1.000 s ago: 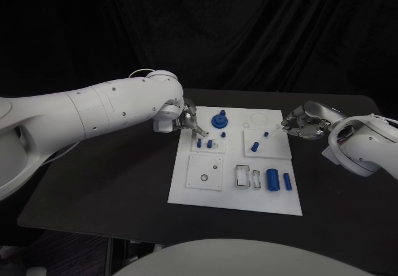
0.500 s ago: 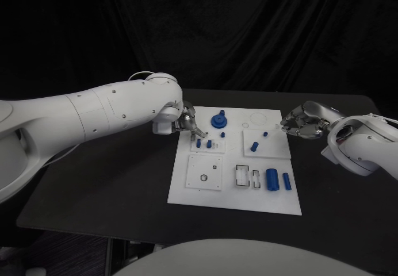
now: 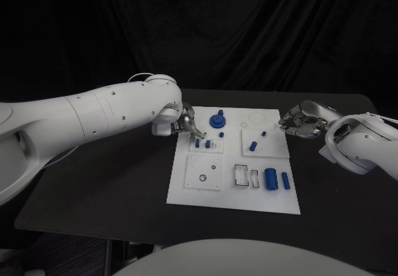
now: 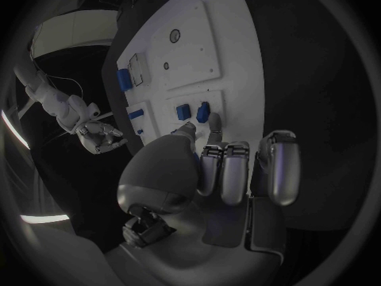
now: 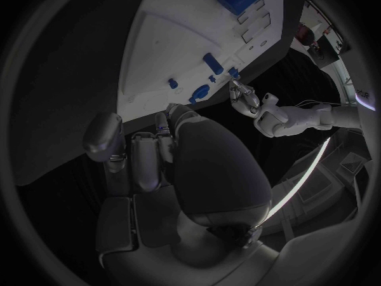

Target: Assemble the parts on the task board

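With our left hand (image 3: 184, 122) poised fingers apart and empty at the task board's (image 3: 234, 198) ten o'clock corner, beside two small blue pegs (image 3: 203, 143), we should pinch one squarely, while our right hand (image 3: 300, 122) hangs curled, empty, at two o'clock.

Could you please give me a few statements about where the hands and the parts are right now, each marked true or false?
1. The left hand is at the task board's left edge, near its far end. True.
2. The right hand holds the large blue cylinder. False: that cylinder lies on the board's near right part, apart from both hands, and the right hand is beside the board's far right edge.
3. A blue round part with a post stands near the board's far edge. True.
4. The task board hangs over the table's near edge. False: the board lies wholly on the black table.
5. The square inset plate with a ring on it sits on the board's left half. True.
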Robot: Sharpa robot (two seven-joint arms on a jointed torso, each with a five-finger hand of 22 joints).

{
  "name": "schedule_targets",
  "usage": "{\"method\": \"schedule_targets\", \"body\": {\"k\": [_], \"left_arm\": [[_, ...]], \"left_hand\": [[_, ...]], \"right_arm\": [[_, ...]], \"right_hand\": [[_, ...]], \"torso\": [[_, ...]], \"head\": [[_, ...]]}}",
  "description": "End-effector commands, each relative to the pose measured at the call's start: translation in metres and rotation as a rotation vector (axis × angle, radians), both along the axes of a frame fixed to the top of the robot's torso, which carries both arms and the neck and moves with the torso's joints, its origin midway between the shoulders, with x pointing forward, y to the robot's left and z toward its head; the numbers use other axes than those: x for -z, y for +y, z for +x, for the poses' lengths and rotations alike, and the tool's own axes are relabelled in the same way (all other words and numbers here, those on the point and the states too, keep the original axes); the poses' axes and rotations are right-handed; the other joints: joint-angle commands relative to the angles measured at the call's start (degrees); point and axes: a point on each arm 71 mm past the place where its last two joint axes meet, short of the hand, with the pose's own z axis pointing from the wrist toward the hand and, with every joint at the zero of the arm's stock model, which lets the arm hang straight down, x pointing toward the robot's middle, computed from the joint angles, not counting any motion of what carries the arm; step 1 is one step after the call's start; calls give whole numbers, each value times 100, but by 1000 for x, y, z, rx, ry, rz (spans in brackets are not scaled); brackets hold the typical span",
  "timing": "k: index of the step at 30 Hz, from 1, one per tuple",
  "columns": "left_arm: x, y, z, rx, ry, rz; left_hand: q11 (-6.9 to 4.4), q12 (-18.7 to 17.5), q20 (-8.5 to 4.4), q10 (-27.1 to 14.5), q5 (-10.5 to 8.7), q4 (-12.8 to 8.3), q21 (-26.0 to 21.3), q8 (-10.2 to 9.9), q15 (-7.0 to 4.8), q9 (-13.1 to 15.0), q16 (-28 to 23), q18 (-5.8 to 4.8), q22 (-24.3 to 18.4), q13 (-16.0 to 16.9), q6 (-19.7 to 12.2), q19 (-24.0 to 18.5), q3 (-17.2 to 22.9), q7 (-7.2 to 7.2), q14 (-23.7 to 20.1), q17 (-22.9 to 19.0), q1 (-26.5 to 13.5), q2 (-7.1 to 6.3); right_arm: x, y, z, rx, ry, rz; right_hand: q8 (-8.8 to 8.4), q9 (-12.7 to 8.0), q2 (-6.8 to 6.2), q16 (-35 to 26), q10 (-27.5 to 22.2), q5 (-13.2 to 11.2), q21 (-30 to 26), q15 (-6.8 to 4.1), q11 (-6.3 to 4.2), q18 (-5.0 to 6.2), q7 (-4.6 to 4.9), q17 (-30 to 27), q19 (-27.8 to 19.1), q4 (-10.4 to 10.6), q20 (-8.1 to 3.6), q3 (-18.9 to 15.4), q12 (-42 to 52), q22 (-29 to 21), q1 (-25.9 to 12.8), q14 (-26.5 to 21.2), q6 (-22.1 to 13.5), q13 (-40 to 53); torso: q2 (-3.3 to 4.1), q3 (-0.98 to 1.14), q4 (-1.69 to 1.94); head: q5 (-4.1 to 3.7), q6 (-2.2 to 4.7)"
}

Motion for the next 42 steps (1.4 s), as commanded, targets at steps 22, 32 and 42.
{"method": "schedule_targets", "body": {"k": [22,32,42], "left_arm": [[7,-4,-4,36,52,17],[8,-6,-5,42,49,1],[7,-6,-3,36,25,-35]], "left_hand": [[-37,14,-42,617,751,-117,-1,-126,-35,-125,15,-53,1177,1504,65,3,274,-48,605,1510,190,-103],[-57,14,-58,617,1173,-194,5,-149,-51,-168,15,-54,1179,1504,119,5,536,-72,605,1510,273,-219],[-118,14,-118,617,1061,-424,12,-107,-105,-182,15,-54,1181,1504,295,10,1502,-141,605,1510,315,-554]], "right_arm": [[1,1,0,8,12,-4],[2,0,1,11,19,-8],[2,0,2,13,24,-12]], "right_hand": [[-20,-3,-3,-32,-18,36,-23,35,3,70,22,-4,-21,-2,17,53,-31,657,-70,82,-8,-20],[-20,-3,-3,-32,-18,36,-23,35,3,70,22,-4,-21,-2,17,53,-31,657,-70,82,-8,-20],[-18,-2,1,-38,-16,36,-32,35,3,72,21,-11,-22,-1,17,59,-29,655,-72,81,-2,-17]], "torso": [[-1,1,-4],[-3,5,-1],[-4,1,0]], "head": [[-32,-1],[-39,-1],[-54,-1]]}}
